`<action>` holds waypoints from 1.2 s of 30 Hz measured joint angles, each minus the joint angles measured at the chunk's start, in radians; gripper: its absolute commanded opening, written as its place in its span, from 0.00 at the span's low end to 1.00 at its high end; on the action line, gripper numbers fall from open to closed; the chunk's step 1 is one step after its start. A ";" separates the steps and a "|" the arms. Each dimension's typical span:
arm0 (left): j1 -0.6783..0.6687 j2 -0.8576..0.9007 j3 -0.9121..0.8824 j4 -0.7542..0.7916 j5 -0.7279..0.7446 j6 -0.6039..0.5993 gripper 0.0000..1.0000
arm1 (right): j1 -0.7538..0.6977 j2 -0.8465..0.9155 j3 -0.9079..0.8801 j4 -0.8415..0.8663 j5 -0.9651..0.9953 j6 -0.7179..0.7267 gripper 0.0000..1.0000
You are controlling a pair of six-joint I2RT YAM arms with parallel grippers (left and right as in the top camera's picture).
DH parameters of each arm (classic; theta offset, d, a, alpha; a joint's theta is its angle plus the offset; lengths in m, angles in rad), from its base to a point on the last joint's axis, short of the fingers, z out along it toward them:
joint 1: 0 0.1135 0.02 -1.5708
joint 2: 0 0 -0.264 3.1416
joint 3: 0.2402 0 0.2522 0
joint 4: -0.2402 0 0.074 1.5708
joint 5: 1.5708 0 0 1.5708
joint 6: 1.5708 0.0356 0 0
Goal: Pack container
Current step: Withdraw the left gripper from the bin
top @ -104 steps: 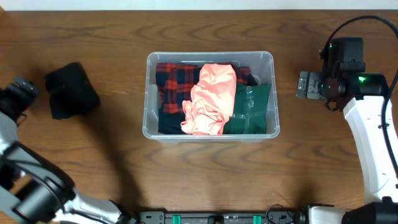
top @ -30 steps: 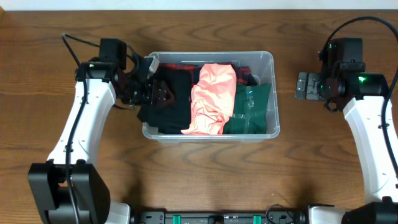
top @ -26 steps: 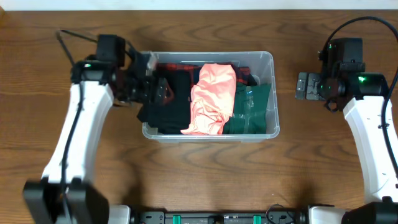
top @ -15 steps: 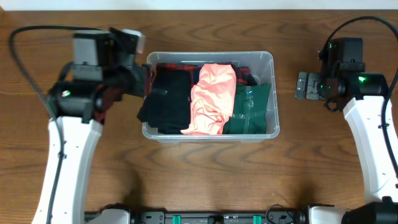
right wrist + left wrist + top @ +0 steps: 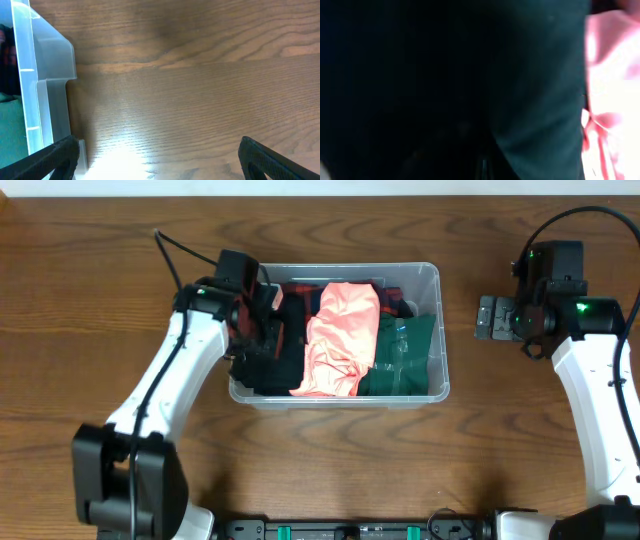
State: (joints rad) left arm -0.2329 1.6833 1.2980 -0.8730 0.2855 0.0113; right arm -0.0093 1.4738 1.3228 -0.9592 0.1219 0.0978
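Note:
The container (image 5: pixel 441 330), a clear plastic bin, sits mid-table holding a black garment (image 5: pixel 288 365) at its left, a pink one (image 5: pixel 342 335) in the middle, a green one (image 5: pixel 408 355) at the right and red plaid cloth (image 5: pixel 300 287) at the back. My left gripper (image 5: pixel 270 332) is down inside the bin's left end, shut and pressed against the black garment. Dark cloth (image 5: pixel 445 75) fills the left wrist view, with pink cloth (image 5: pixel 612 75) at its right edge; the fingers do not show there. My right gripper (image 5: pixel 490 318) stands open and empty over the table right of the bin.
The right wrist view shows the bin's wall (image 5: pixel 45 100) at the left and bare wood (image 5: pixel 200 100) between the open fingers (image 5: pixel 272 157). Cables run along both arms.
The left arm has swung from the table's left edge in over the bin's left end, and its jaws have shut. The right arm has not moved.

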 measured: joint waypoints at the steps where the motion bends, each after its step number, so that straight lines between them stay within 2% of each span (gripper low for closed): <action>1: 0.000 0.008 0.000 0.002 0.003 -0.003 0.06 | 0.000 0.000 0.000 0.000 0.000 0.000 0.99; 7: 0.002 -0.006 0.003 -0.002 0.039 0.000 0.07 | 0.000 0.000 0.000 -0.003 -0.001 0.000 0.99; 8: 0.002 -0.016 0.006 -0.003 0.041 0.005 0.14 | 0.000 0.000 0.000 -0.004 -0.001 0.000 0.99; 9: 0.002 -0.032 0.011 -0.003 0.042 0.013 0.34 | 0.000 0.000 0.000 -0.005 -0.002 0.000 0.99; 11: 0.002 -0.085 0.027 -0.005 0.014 0.016 0.58 | 0.000 0.000 0.000 -0.005 -0.002 0.000 0.99; 12: 0.003 -0.125 0.039 -0.004 -0.014 0.021 0.79 | 0.000 0.000 0.000 -0.005 -0.002 0.000 0.99; 13: 0.008 -0.175 0.050 0.002 -0.057 0.019 0.92 | 0.000 0.000 0.000 -0.005 -0.002 0.000 0.99; 14: 0.015 -0.228 0.060 0.003 -0.101 0.019 1.00 | 0.000 0.000 0.000 -0.004 -0.002 0.000 0.99; 19: 0.112 -0.419 0.103 -0.004 -0.270 0.017 0.98 | 0.000 0.000 0.000 0.022 -0.003 0.000 0.99; 25: 0.299 -0.406 0.105 -0.013 -0.347 -0.013 0.98 | 0.000 0.000 0.000 0.157 -0.052 -0.021 0.99; 31: 0.410 -0.366 0.097 -0.098 -0.299 -0.032 0.98 | 0.000 -0.006 0.000 0.140 -0.087 -0.045 0.99; 36: 0.416 -0.479 0.073 -0.079 -0.227 -0.002 0.98 | 0.002 -0.130 -0.042 0.118 -0.085 -0.022 0.99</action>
State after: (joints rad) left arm 0.1829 1.2045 1.3712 -0.9524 0.0582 0.0097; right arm -0.0074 1.3434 1.2804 -0.8410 0.0368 0.0757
